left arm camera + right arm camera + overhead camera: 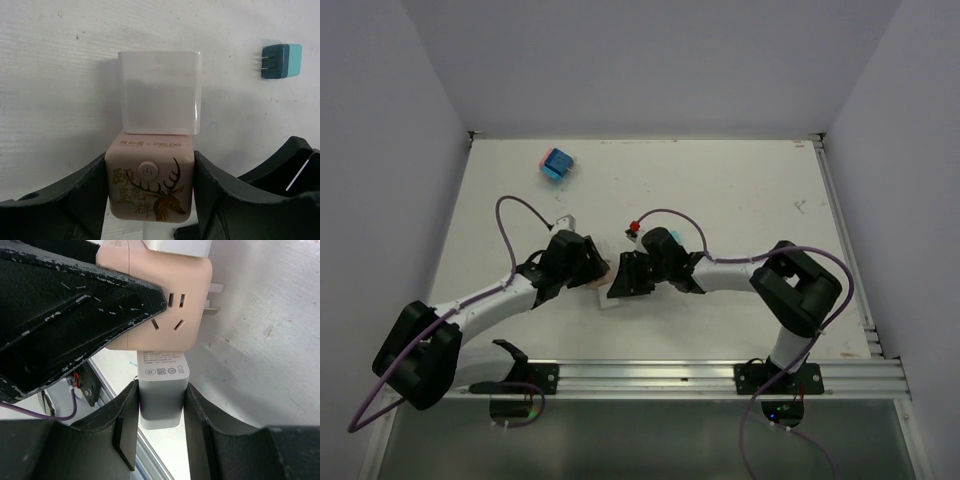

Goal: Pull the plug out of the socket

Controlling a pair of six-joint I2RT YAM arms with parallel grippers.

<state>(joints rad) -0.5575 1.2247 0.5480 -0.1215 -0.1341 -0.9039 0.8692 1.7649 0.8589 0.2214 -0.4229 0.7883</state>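
On the desk (pixel 740 200), the left end effector (pixel 150 200) clamps the pink socket (pixel 149 175). The right end effector (pixel 161 412) is closed around the white plug (pixel 162 375) seated in it. The grasp looks complete; next comes a straight pull apart.

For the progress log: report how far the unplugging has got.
Done: both grips look set. The left arm's jaws clamp the pink socket, the right arm's jaws clamp a white plug. Next: the pull, but that plug sits flush against the socket. Left: drawing it free. A second white plug is seated too.
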